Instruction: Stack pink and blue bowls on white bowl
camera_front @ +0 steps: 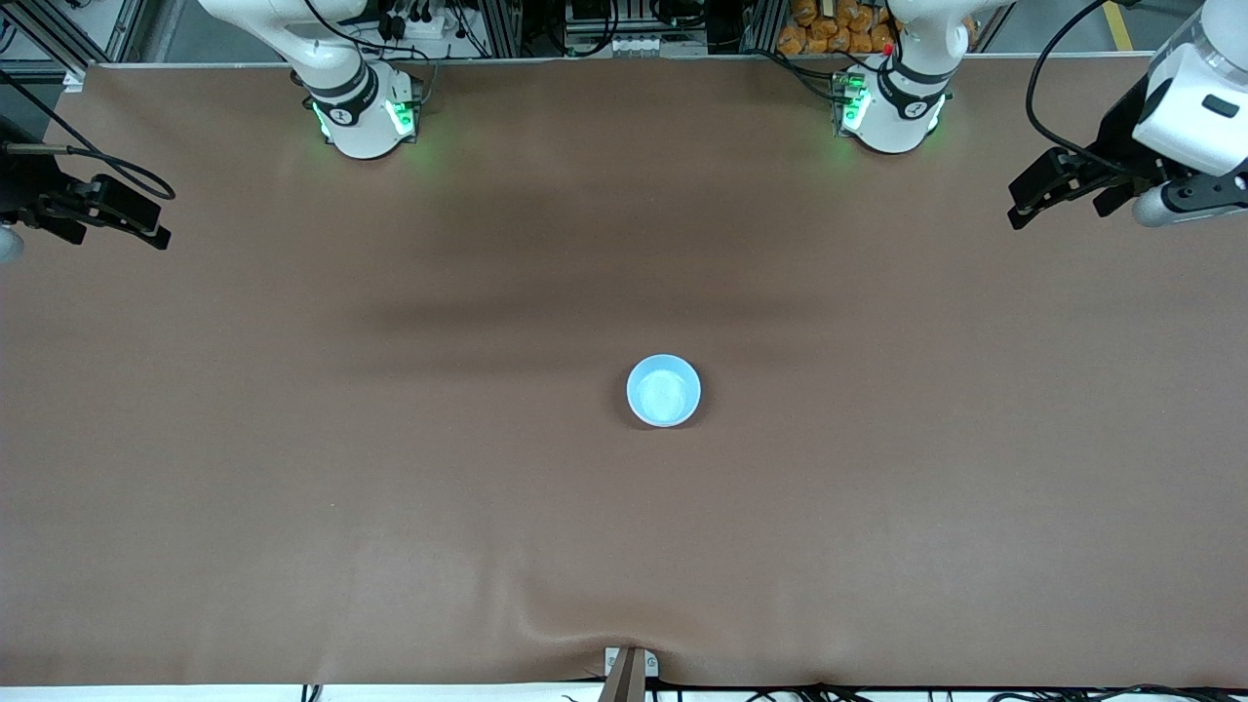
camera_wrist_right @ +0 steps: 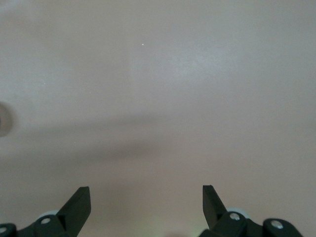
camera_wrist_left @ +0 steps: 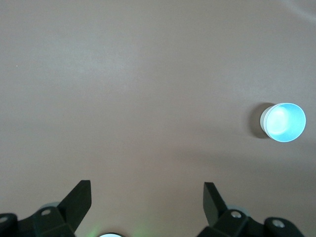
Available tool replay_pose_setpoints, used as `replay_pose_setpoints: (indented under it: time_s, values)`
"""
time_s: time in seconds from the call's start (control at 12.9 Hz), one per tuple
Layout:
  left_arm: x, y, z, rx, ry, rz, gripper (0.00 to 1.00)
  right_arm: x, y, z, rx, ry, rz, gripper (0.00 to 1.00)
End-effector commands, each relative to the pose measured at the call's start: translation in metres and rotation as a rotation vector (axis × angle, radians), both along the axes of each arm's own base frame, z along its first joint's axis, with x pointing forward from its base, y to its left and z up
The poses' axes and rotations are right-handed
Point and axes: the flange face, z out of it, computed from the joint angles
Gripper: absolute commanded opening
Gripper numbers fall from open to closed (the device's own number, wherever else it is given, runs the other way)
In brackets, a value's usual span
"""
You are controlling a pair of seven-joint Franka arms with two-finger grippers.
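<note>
A light blue bowl (camera_front: 663, 390) stands upright in the middle of the brown table and also shows in the left wrist view (camera_wrist_left: 285, 122). There its outer wall looks pale, and I cannot tell whether another bowl sits under it. The pink bowl and the white bowl are hidden or out of view. My left gripper (camera_front: 1020, 203) hangs open and empty over the left arm's end of the table, well away from the bowl, with bare table between its fingers (camera_wrist_left: 147, 193). My right gripper (camera_front: 156, 219) hangs open and empty over the right arm's end, also over bare table (camera_wrist_right: 146, 195).
The two arm bases (camera_front: 366, 117) (camera_front: 892, 112) stand along the table edge farthest from the front camera. The brown cover has a wrinkle (camera_front: 546, 624) by a small metal bracket (camera_front: 629, 668) at the nearest edge.
</note>
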Motion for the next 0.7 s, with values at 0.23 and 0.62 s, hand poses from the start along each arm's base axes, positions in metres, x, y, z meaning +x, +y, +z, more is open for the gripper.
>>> replay_pose_setpoints:
  time_s: [0.23, 0.62]
  values:
    - [0.003, 0.012, 0.012, 0.009, 0.006, 0.016, 1.00, 0.001, -0.002, 0.010, -0.015, -0.016, -0.006, 1.00]
    - [0.017, 0.014, 0.013, -0.012, 0.001, 0.008, 1.00, 0.003, -0.001, 0.014, -0.012, -0.027, -0.006, 1.00]
